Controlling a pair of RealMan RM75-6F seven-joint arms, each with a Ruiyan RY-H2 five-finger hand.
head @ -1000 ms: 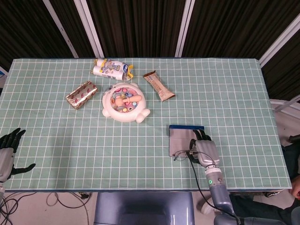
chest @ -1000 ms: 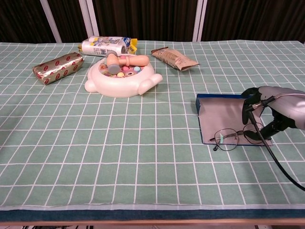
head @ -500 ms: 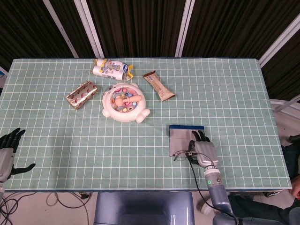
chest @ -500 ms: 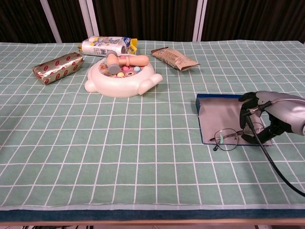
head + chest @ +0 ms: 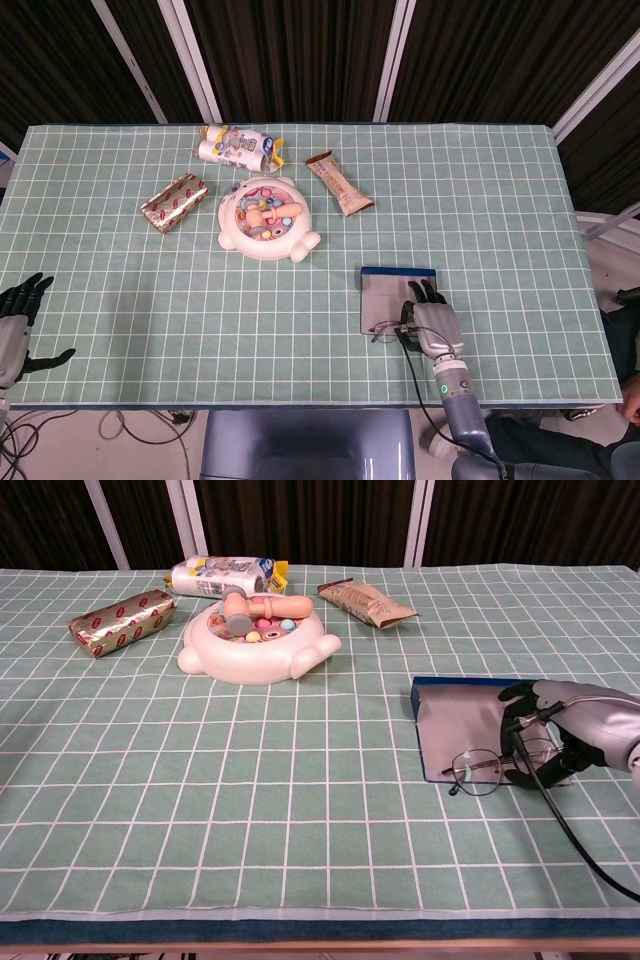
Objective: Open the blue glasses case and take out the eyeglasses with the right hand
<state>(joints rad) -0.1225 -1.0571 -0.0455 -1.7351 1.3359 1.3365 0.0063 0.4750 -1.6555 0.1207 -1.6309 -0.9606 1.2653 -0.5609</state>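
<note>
We note the right robot hand (image 5: 433,324): silver-grey shell, black fingers (image 5: 519,692), black cable, green wrist light. Left robot hand (image 5: 14,325) matches.

Even overhead light, sharp, glare-free

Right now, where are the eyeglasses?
In the chest view the eyeglasses lie on the table's right side, at the near edge of the open blue case, under the right hand.

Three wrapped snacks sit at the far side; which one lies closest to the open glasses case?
The brown snack bar, right of the white toy. The glasses case lies nearer it than the red-and-gold packet at left or the white-and-yellow pack at the back.
</note>
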